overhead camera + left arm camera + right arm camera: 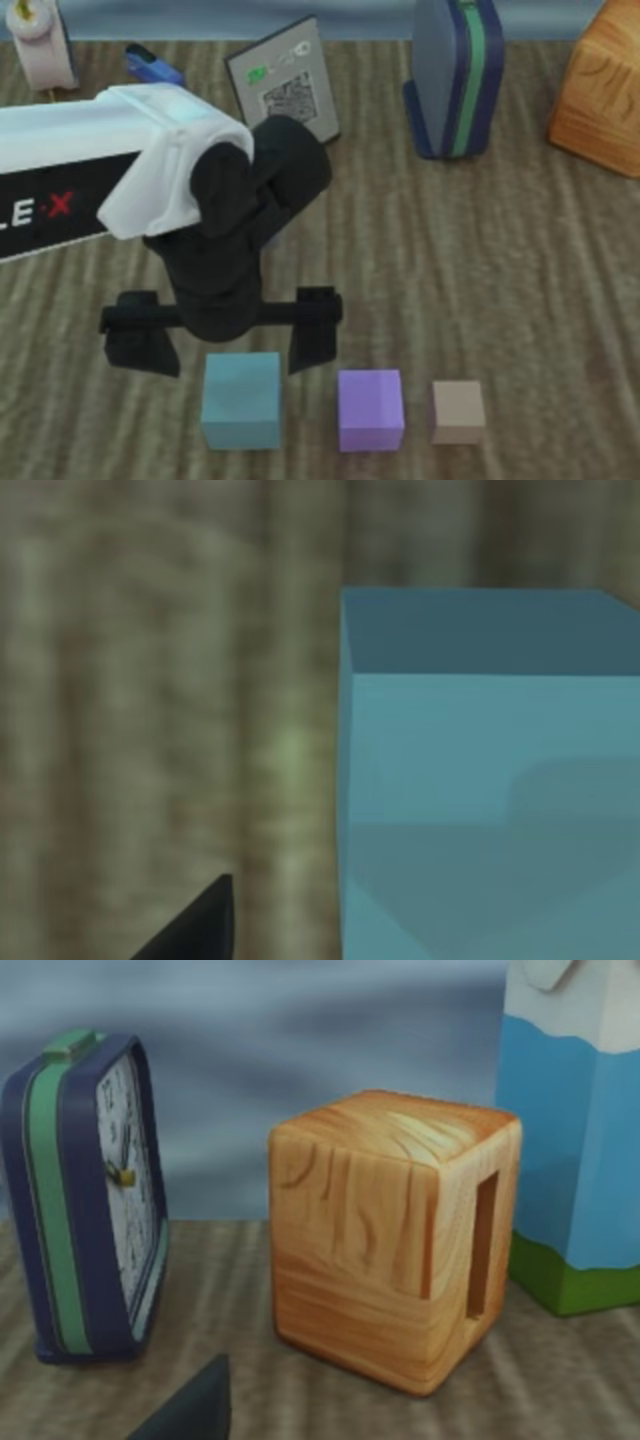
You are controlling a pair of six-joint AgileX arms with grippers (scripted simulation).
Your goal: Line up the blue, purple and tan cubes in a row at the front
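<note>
Three cubes stand in a row at the front: the teal-blue cube (241,400) on the left, the purple cube (370,409) in the middle, the tan cube (458,411) on the right, with small gaps between them. My left gripper (228,342) hovers open just behind the blue cube, its fingers spread wider than the cube and holding nothing. The left wrist view shows the blue cube (490,780) close up, apart from one dark finger (205,925). My right arm is outside the top view; one finger (195,1410) shows far off-centre in its wrist view, with nothing held.
Along the back stand a white object (40,40), a dark-blue stapler (152,65), a QR card (285,85), a blue-green clock (455,75) and the orange wooden block (600,85). The right wrist view adds a blue-and-white carton (575,1140) beside the block (395,1235).
</note>
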